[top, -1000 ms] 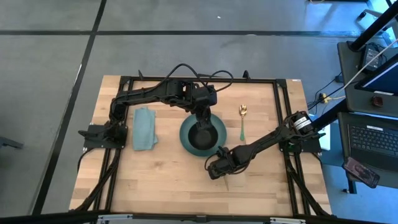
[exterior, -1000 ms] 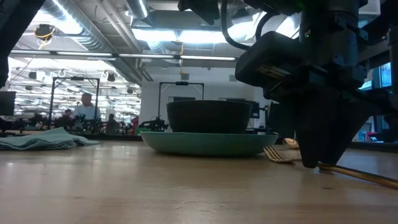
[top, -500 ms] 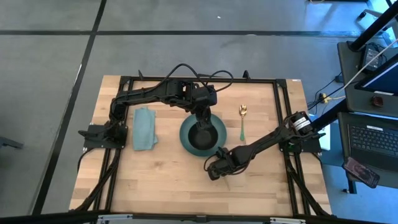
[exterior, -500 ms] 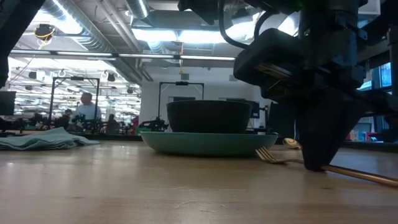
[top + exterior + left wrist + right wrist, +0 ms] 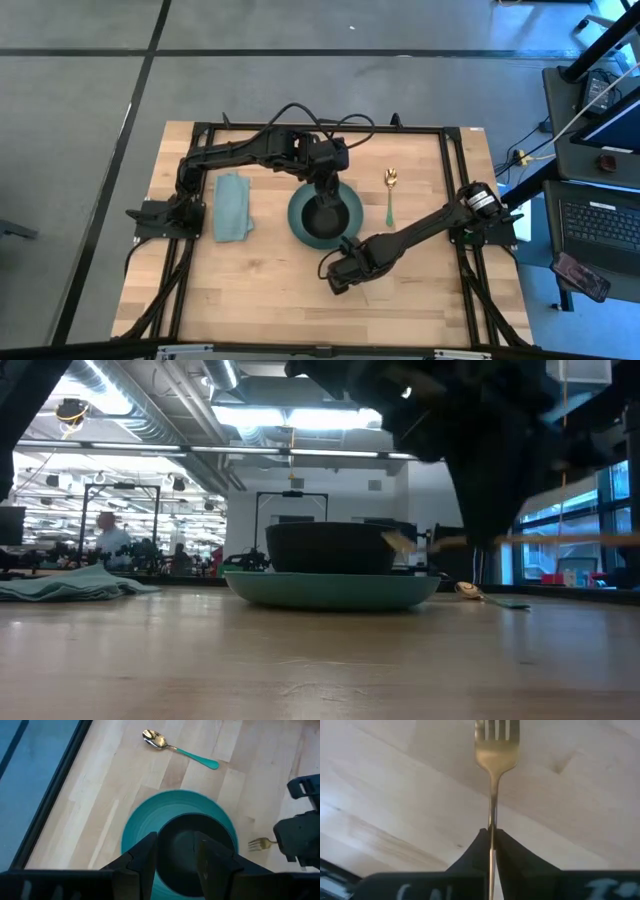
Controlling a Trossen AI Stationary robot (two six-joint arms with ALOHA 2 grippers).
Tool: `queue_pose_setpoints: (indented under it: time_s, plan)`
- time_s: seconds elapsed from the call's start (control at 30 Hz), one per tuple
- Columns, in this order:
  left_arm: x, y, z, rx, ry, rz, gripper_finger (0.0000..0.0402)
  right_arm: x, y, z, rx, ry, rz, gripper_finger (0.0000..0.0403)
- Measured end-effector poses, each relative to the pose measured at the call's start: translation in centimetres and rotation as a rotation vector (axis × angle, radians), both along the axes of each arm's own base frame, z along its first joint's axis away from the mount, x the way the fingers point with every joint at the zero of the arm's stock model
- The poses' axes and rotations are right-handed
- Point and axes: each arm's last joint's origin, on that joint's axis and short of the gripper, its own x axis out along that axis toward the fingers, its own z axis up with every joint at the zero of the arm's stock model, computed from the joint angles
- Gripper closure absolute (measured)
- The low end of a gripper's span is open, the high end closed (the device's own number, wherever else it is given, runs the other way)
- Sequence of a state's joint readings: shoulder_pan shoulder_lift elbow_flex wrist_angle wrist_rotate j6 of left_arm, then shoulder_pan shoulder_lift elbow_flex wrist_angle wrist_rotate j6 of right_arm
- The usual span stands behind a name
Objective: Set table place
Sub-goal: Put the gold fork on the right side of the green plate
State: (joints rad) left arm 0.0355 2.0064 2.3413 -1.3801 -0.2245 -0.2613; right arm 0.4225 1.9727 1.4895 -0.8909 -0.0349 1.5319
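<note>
A black bowl (image 5: 323, 215) stands in a round teal plate (image 5: 352, 228) at the table's middle. My left gripper (image 5: 324, 188) hangs open high above the bowl, its fingers (image 5: 146, 861) spread over the bowl (image 5: 192, 840). My right gripper (image 5: 337, 277), near the plate's near side, is shut on a slim gold fork (image 5: 496, 750), which is held above the table (image 5: 410, 542). The gold spoon with a teal handle (image 5: 390, 196) lies flat to the right of the plate. The folded teal napkin (image 5: 233, 207) lies flat to its left. My right gripper pinches the fork's thin handle (image 5: 492, 831) between its two fingers, a short way behind the head. The fingers come down from above. The fork is lifted clear of the table and about level; its tines (image 5: 398, 541) point toward the plate and its handle (image 5: 560, 540) sticks out behind.
A black rail frame (image 5: 452, 160) runs round the wooden top. Bare wood (image 5: 260, 290) lies along the near side. Beyond the right edge stand a cart and a laptop (image 5: 600, 220). People show far off in the room (image 5: 105, 535).
My right gripper has risen and shifted a little toward the table's left and near edges. The fork, which lay on the table by the plate, is now lifted clear and hangs about level. My left gripper has stayed over the bowl.
</note>
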Motion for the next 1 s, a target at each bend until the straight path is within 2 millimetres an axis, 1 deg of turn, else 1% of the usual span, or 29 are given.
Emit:
queue_pose_setpoints:
  time_s: [0.07,0.13,0.27,0.37,0.5,0.6,0.67,0.73,0.83,0.97,1.0]
  plan:
    - [-0.2,-0.3,0.2,0.000,-0.002,-0.007,0.0280,-0.5,-0.2,0.8,-0.001,0.021,-0.041,0.0386]
    - [-0.8,-0.6,0.7,0.000,-0.003,-0.014,0.0280,-1.3,-0.3,1.7,-0.012,0.043,-0.067,0.0387]
    - [-2.4,-0.8,2.3,-0.004,-0.035,-0.011,0.0280,-4.0,-0.6,3.9,-0.075,0.131,-0.149,0.0386]
    - [-4.0,-0.7,4.1,0.002,-0.094,0.018,0.0280,-6.1,-1.1,5.4,-0.116,0.078,-0.219,0.0387]
    - [-6.4,-0.6,6.3,0.036,-0.169,0.065,0.0280,-9.5,-2.8,6.3,-0.165,0.004,-0.323,0.0387]
    - [-7.8,-0.5,7.6,0.050,-0.217,0.080,0.0280,-12.3,-4.7,5.6,-0.187,-0.053,-0.378,0.0387]
    - [-8.7,-0.2,8.3,0.069,-0.244,0.103,0.0280,-13.4,-6.1,4.9,-0.164,-0.153,-0.417,0.0387]
    - [-9.0,0.1,8.5,0.091,-0.258,0.128,0.0280,-14.3,-7.6,3.6,-0.141,-0.234,-0.457,0.0387]
    - [-9.1,0.6,8.6,0.102,-0.255,0.150,0.0280,-14.7,-9.5,1.3,-0.106,-0.324,-0.468,0.0387]
    - [-9.1,1.1,8.5,0.107,-0.253,0.168,0.0280,-14.7,-12.2,-1.6,-0.117,-0.399,-0.461,0.0387]
    - [-9.1,1.3,8.5,0.108,-0.252,0.171,0.0280,-14.6,-12.8,-2.1,-0.113,-0.421,-0.455,0.0387]
